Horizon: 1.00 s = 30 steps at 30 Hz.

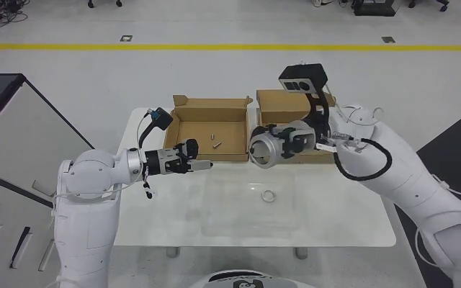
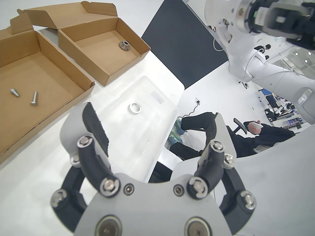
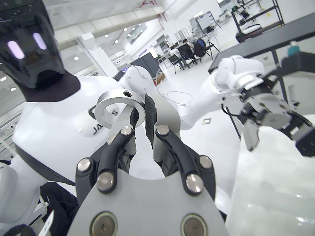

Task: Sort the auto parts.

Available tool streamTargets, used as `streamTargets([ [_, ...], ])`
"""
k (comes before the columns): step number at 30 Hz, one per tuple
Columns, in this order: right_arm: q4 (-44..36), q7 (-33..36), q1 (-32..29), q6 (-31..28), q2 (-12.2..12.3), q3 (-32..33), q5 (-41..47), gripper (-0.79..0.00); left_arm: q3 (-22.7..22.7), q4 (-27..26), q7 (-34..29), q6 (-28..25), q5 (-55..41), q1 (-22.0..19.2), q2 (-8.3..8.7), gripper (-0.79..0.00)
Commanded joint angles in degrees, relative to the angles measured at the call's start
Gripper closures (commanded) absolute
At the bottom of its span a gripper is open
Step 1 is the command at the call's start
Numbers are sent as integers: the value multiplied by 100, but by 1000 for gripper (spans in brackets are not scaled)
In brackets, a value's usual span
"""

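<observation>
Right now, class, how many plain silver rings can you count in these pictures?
2. The loose ring lies in the translucent tray, near the boxes. The held ring is clamped in the right gripper. Others may hide behind the box walls.

Top camera looks straight down on the table (image 1: 346, 216), boxes (image 1: 194, 133) at twelve o'clock. Left wrist camera, close behind the left gripper (image 2: 152, 111), shares those boxes and the loose ring (image 1: 269, 195). Right wrist camera tilts up toward the ceiling (image 3: 118, 3).
</observation>
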Motion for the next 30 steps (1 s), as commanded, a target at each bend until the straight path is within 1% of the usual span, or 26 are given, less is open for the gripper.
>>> streamTargets([
  [1,-120,20,4,20,-79,127,270,0,0,0,0,0,0,0,0,-785],
  [5,-346,171,-95,170,-259,493,800,0,0,0,0,0,0,0,0,-785],
  [6,-356,213,-115,212,-290,566,820,0,0,0,0,0,0,0,0,-785],
  [16,-356,213,-115,212,-290,566,820,0,0,0,0,0,0,0,0,-785],
  [18,-478,6,-265,262,-317,568,1062,0,0,0,0,0,0,0,0,-785],
  [20,-558,8,-421,259,-355,592,1394,0,0,0,0,0,0,0,0,-785],
  [23,-612,215,-638,219,-442,616,2242,0,0,0,0,0,0,0,0,-785],
  [26,-649,408,-771,412,-556,719,2920,0,0,0,0,0,0,0,0,-785],
  [27,-646,467,-814,470,-598,773,3061,0,0,0,0,0,0,0,0,-785],
  [30,-542,630,-908,633,-707,932,3060,0,0,0,0,0,0,0,0,-785],
])
